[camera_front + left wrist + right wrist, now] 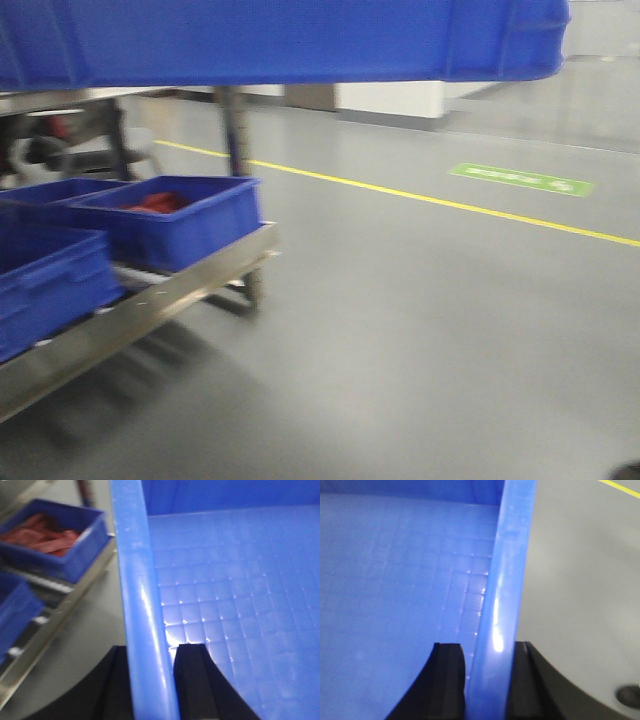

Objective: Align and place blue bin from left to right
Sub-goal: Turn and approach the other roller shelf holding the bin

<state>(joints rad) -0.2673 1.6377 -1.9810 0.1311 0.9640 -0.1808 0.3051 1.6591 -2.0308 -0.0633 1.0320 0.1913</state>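
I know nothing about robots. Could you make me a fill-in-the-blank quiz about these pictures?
1. The large light-blue plastic crate is held up by ____ robot hands, the left hand and the right hand.
2. Each hand has one finger inside the crate's wall and one ____.
3. The smaller dark-blue plastic bin on the metal rack holds ____ items.
4. The line painted on the grey floor is ____.
Missing words: two; outside; red; yellow.

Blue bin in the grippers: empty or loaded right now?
Empty as far as seen: in both wrist views the blue bin shows only bare gridded floor. Parts of it lie out of frame.
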